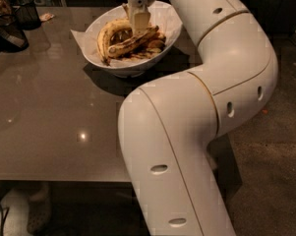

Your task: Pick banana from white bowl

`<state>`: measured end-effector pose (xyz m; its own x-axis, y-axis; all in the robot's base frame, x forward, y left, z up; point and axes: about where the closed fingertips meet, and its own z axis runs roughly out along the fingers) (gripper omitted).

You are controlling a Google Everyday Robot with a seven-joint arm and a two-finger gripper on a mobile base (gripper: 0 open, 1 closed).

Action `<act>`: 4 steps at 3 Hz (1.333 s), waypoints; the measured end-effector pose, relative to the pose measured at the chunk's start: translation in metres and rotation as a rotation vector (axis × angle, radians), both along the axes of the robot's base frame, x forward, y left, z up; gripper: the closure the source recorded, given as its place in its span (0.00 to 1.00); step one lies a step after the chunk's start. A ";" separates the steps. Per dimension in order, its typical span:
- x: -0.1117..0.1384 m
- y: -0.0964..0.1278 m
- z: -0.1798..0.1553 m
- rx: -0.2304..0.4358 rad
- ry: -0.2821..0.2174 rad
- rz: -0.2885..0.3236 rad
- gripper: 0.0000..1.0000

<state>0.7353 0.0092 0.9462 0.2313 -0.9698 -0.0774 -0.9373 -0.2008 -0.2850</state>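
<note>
The white bowl [152, 50], lined with crinkled white paper, stands at the far middle of the grey table. In it the long, nearly straight banana [130, 42], yellow with brown streaks, lies slanted across the middle. A strongly arched yellow banana [104, 35] lies to its left, and small dark pieces [155, 45] lie to its right. My gripper [139, 22] reaches straight down into the bowl from above and sits right over the middle of the long banana, at or just above its surface. The banana rests in the bowl.
A black mesh cup [27, 11] and a dark object [5, 33] stand at the table's far left. My white arm [196, 107] bends across the right side of the view and hides the table's right part. The table's front edge [54, 180] runs low, with a shoe [19, 215] below it.
</note>
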 end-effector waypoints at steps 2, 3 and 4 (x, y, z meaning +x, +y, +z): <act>0.004 -0.004 -0.009 -0.028 0.014 0.001 0.58; 0.005 -0.007 -0.013 -0.039 0.020 -0.002 0.59; 0.006 -0.008 -0.015 -0.047 0.026 -0.002 0.56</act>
<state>0.7411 0.0010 0.9308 0.2281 -0.9729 -0.0375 -0.9445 -0.2117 -0.2511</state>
